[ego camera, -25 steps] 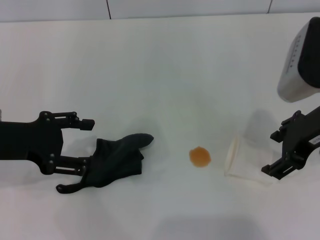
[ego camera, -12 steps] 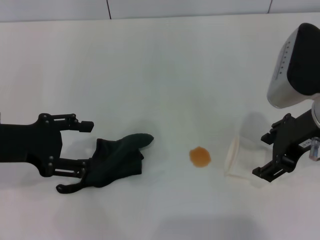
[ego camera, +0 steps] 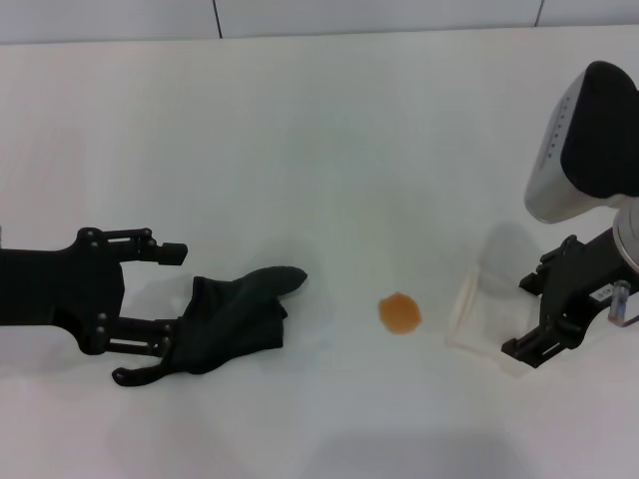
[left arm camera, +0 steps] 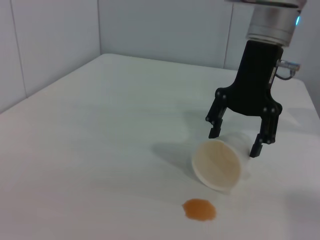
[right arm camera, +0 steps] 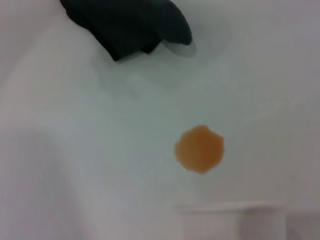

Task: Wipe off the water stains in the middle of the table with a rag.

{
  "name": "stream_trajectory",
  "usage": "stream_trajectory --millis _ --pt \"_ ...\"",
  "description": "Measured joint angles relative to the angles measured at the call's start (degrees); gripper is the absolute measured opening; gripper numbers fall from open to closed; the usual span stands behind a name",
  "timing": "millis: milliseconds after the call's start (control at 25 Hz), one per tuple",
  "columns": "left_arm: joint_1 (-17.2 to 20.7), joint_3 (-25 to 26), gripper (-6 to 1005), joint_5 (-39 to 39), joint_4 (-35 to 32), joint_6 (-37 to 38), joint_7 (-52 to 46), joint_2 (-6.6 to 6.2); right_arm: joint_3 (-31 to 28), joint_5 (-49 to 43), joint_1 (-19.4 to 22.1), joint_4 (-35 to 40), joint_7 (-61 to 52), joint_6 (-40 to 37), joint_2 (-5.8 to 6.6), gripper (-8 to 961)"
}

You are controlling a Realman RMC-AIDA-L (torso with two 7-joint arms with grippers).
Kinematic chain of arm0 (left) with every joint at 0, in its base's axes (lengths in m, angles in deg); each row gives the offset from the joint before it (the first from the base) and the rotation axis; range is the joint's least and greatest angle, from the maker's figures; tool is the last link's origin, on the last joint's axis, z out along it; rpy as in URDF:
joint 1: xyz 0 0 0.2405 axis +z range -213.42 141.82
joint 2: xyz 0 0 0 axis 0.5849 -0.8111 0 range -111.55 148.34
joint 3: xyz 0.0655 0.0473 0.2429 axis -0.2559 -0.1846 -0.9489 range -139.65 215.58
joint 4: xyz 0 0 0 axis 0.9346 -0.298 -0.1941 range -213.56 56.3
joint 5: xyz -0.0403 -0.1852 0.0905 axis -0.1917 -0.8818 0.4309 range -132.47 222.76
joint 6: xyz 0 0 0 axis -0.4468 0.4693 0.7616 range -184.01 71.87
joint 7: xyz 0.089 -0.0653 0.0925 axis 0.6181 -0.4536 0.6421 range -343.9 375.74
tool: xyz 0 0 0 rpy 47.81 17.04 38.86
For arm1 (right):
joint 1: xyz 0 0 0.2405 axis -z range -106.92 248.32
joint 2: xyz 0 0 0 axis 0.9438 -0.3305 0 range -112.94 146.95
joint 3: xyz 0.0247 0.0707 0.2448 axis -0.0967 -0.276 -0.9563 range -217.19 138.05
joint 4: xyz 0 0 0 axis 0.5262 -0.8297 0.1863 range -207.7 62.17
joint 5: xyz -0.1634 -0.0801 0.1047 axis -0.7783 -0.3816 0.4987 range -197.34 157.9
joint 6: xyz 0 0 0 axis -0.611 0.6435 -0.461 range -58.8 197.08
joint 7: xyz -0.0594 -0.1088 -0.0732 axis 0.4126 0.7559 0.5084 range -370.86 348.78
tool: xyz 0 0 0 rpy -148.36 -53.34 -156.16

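On the white table, the orange-brown stain sits near the middle, between the rag on the left and a tipped-over plastic cup on the right. The left gripper hangs above the table, jaws spread wide, the nearer one near the dark rag's edge and not clamping it. The right gripper hangs just over the cup's base with its jaws released, straddling the cup. The rag's pointed tip aims toward the stain, well apart from it.
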Motion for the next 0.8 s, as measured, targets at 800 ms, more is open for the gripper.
stream_trajectory --millis 800 --pt "-0.09 0.0 830 0.0 0.83 -0.17 0.26 -0.06 0.71 -0.22 -0.31 -3.41 0.03 2.11 0.09 771"
